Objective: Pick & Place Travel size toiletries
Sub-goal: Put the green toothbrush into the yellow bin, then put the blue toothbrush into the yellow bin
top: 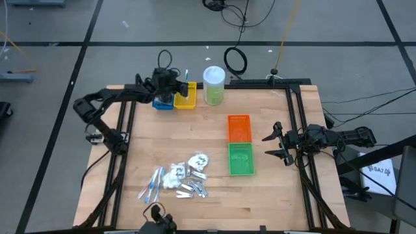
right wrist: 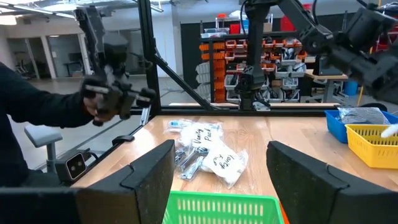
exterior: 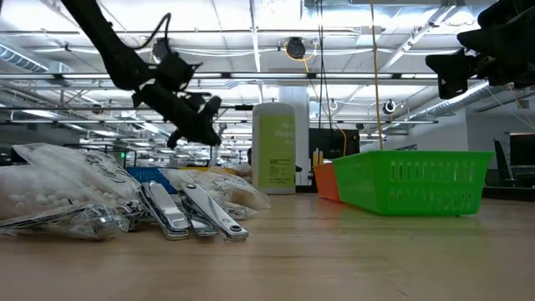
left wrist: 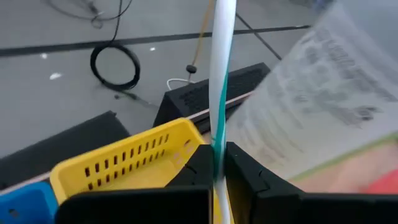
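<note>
The left hand (top: 184, 83) is held above the yellow tray (top: 186, 96) at the far edge of the counter (top: 162, 140), closed on 1 slim stick (left wrist: 221, 81). In the left wrist view the stick is seen pinched upright between the 2 dark fingers (left wrist: 199, 168), white along most of its length with a green band just above the grip. The yellow tray lies directly beneath it, with a blue tray (top: 161, 103) touching it on one side and the clear jar (top: 214, 85) just beside it on the other.

The right hand (top: 276, 144) is kept at the right edge of the counter, near the green tray (top: 240, 158), with its jaws spread wide and nothing between them. The orange tray (top: 238, 127) is set end to end against the green one, on its far side.

The rest of the toiletries (top: 179, 179) are left in a loose pile near the front edge, well apart from all 4 trays: white packets (right wrist: 219, 160), silvery nail clippers (exterior: 188, 213) and more sticks (top: 153, 184) at the pile's left side.

A person's dark sleeve (right wrist: 31, 102) is seen beyond the counter in the right wrist view.
</note>
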